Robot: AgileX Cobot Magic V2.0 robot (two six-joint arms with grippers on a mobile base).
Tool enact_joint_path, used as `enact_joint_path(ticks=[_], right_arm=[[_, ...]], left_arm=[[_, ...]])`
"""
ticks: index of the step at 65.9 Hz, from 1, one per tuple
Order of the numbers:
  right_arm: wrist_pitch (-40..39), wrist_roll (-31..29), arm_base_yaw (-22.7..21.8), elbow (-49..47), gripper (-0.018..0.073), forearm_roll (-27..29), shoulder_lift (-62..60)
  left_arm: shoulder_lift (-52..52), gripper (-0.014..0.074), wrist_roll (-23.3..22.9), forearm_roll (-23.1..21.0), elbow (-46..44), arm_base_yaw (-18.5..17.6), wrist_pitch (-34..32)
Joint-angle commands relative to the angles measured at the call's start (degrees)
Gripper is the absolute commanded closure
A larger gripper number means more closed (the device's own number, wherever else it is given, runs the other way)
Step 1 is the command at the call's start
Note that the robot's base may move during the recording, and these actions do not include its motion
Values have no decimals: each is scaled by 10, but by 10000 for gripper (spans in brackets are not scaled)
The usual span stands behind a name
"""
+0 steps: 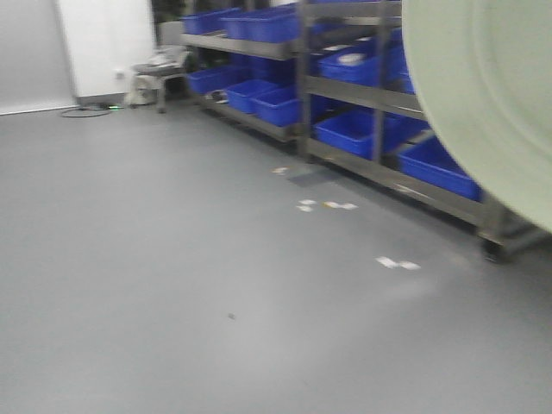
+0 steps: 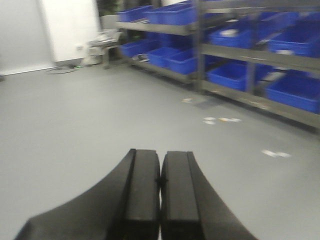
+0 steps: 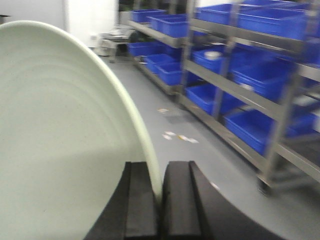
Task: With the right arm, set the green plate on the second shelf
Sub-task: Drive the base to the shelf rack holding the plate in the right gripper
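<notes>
GRIP: right gripper is pinching the rim of the green plate | PLATE: standing on edge, spreading toward 10 o'clock from the claw | TARGET: shelf rack lying at 2 o'clock, well apart | left gripper: pressing together, empty

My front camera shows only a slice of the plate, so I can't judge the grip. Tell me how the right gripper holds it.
Observer: The right gripper is shut on the rim of the green plate, one finger on each face.
Operator: Report the left gripper.
Observer: The left gripper is shut, with nothing between its fingers.
Operator: Say what its camera looks at.
Observer: Bare floor ahead, with the shelves of blue bins off to the right.
</notes>
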Motion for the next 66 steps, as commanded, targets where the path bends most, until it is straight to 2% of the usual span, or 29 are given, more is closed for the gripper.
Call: enact_joint_path(ticks=[1, 66], right_arm=[[-63, 3, -2, -17, 503, -2, 8], [-59, 3, -2, -17, 503, -2, 8]], left_arm=[[-12, 466, -5, -4, 24, -1, -47], [-9, 466, -5, -4, 24, -1, -47]])
